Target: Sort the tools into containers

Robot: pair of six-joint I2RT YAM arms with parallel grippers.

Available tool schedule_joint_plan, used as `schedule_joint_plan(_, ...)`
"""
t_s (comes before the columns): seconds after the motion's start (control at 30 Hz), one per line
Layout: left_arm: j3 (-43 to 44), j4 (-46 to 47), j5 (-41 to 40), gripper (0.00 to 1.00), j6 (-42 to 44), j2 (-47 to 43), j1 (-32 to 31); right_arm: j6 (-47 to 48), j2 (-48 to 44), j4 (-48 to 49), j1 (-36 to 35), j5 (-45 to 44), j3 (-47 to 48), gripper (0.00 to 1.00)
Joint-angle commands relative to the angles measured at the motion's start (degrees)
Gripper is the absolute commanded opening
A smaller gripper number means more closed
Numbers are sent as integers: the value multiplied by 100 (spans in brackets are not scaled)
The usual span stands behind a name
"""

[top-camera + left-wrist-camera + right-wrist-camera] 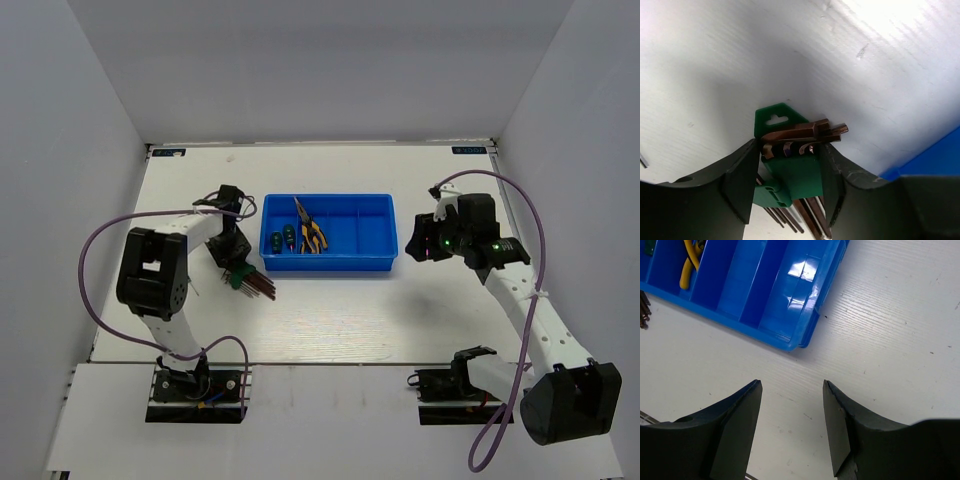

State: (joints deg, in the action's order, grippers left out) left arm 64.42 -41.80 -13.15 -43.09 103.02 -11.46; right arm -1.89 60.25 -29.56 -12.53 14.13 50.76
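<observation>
Hex key set is pinched at its holder by left tool, so keys should lift together; right tool is spread, empty.

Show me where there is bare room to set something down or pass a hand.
Bare table lies in front of the tray, down to the near edge, and behind it up to the back wall. The tray's right-hand sections are empty; screwdrivers and pliers occupy the left ones. Crowded: the tray's left front corner, where the left gripper straddles the hex keys.
</observation>
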Motion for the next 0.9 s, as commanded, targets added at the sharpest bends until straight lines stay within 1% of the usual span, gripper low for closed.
schedule_joint_plan(0.0, -395, -425, -417, 16, 221, 79, 161, -66, -127, 187, 41, 151, -31, 58)
schedule_joint_plan(0.03, -395, -425, -478, 12, 222, -18, 162, -75, -127, 188, 49, 134, -31, 58)
schedule_joint_plan(0.07, -395, -486, -478, 4, 283, -210, 162, -66, -127, 188, 49, 143, -5, 58)
schedule_joint_plan(0.1, -395, -487, -478, 0, 362, -299, 162, -66, -136, 188, 58, 151, -22, 58)
schedule_joint_plan(0.33, -36, -768, -531, 0, 468, -941, 162, -83, -154, 170, 76, 169, -31, 58)
schedule_joint_plan(0.43, 35, -838, -593, 0, 468, -1021, 162, -83, -162, 187, 85, 195, -40, 58)
schedule_joint_plan(0.6, 202, -891, -417, 0, 521, -1328, 162, -101, -163, 188, 93, 213, -40, 58)
schedule_joint_plan(0.87, 527, -1102, -417, 0, 521, -1618, 109, -58, -145, 205, 102, 204, -58, 58)
